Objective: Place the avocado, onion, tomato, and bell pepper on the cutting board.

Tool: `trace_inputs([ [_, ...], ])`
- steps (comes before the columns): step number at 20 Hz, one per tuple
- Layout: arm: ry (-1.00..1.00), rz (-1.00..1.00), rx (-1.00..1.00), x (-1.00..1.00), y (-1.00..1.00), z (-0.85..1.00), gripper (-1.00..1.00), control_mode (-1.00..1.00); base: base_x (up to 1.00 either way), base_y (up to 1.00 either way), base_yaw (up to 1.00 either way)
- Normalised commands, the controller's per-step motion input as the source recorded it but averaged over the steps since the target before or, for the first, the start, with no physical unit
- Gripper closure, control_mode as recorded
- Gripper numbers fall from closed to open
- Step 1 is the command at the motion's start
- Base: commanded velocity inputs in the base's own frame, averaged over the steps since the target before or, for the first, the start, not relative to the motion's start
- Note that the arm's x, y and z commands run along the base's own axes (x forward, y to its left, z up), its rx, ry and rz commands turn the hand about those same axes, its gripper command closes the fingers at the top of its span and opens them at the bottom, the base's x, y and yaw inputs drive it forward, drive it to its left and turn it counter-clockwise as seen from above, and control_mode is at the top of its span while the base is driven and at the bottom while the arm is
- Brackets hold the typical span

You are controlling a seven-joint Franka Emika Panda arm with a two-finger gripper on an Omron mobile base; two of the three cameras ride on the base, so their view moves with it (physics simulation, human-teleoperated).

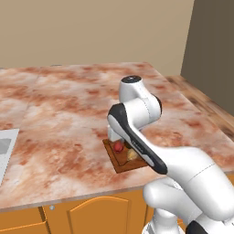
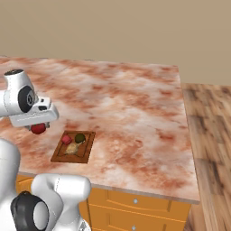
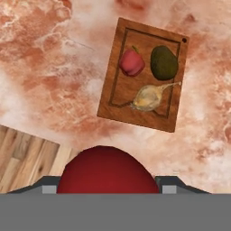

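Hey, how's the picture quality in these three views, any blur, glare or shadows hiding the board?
Hand view: cutting board sharp and evenly lit, with avocado and onion crisp; the red tomato held close looms large. Left base view: the arm covers part of the board. Right base view: soft, low detail, no glare, faint shadows.

Avocado [image 3: 164,62], onion [image 3: 148,98], pepper [image 3: 131,62] on board [image 3: 118,101]

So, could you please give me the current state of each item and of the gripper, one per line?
cutting board: flat on the counter, holding three items.
bell pepper: resting on the board.
avocado: resting on the board beside the pepper.
onion: lying on the board, stalk pointing outward.
tomato: held off the board, above the counter.
gripper: shut on the tomato.
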Motion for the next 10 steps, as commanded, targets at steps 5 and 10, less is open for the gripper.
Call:
trace_inputs([
  [5,0.00,0.06,0.02,0.42,0.00,0.00,1.00,-1.00,0.00,0.00,0.00],
  [10,0.00,0.01,0.00,0.24,0.00,-0.13,1.00,-1.00,0.00,0.00,0.00],
])
